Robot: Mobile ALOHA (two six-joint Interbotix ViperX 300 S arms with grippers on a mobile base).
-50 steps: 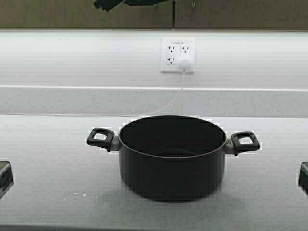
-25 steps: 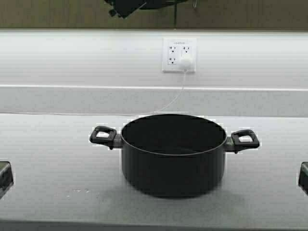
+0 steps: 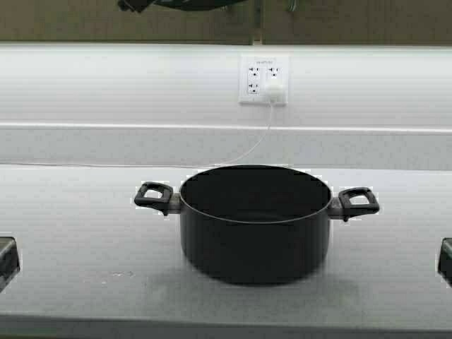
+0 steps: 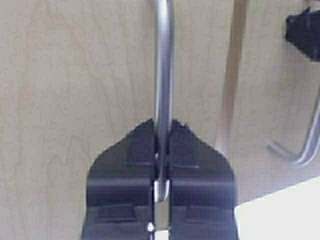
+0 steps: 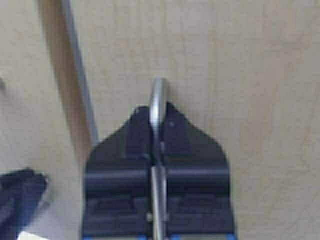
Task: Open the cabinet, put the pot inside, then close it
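The black pot (image 3: 255, 220) stands lidless on the grey counter, its two loop handles out to the sides. The cabinet (image 3: 332, 21) shows as a tan strip along the top of the high view, with the seam between its doors above the outlet. My left gripper (image 4: 162, 125) is shut on the left door's silver handle (image 4: 163, 65). My right gripper (image 5: 157, 111) is shut on the right door's silver handle (image 5: 158, 100). Only a dark part of an arm (image 3: 183, 4) shows at the top edge of the high view.
A white wall outlet (image 3: 263, 80) with a plug and a thin white cable is behind the pot. The grey counter (image 3: 78, 233) runs the full width. Dark parts of the robot's frame sit at the left edge (image 3: 7, 260) and the right edge (image 3: 445, 260).
The scene has shifted slightly in the high view: the pot sits a little higher and to the right, so the robot has moved. The dark arm part at the top edge has shifted left.
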